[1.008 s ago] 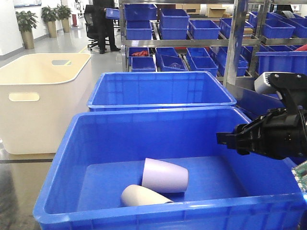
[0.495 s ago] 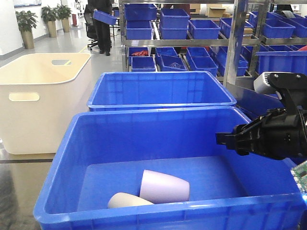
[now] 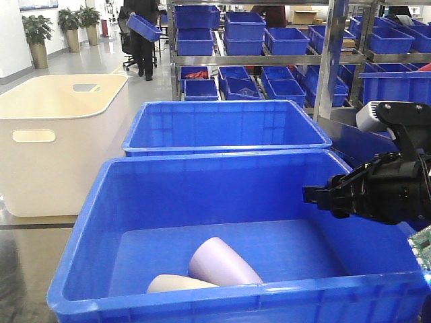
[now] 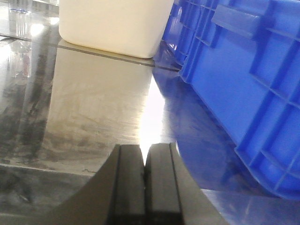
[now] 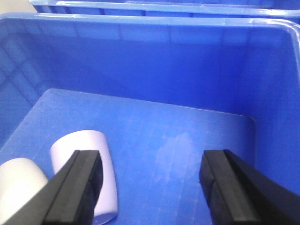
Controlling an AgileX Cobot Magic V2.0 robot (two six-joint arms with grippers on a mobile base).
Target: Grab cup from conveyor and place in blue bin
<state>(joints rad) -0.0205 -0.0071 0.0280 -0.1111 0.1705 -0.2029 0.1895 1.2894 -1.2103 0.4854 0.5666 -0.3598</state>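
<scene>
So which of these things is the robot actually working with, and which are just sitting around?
Part of the job:
- blue bin
- lavender cup lying in it
- cream cup beside it
- right tool, open above the bin

Just around:
- cream tub
- second blue crate
- shelves of crates

The black right gripper (image 5: 152, 187) hangs with its jaws spread wide apart, holding nothing. The dark left gripper (image 4: 145, 180) points low and forward, its jaws pressed together.

blue bin (image 3: 135, 222): bright blue
lying cup (image 3: 222, 264): pale lilac
second cup (image 3: 178, 284): cream-beige
tub (image 3: 54, 148): cream-white
right hand (image 3: 320, 196): black
</scene>
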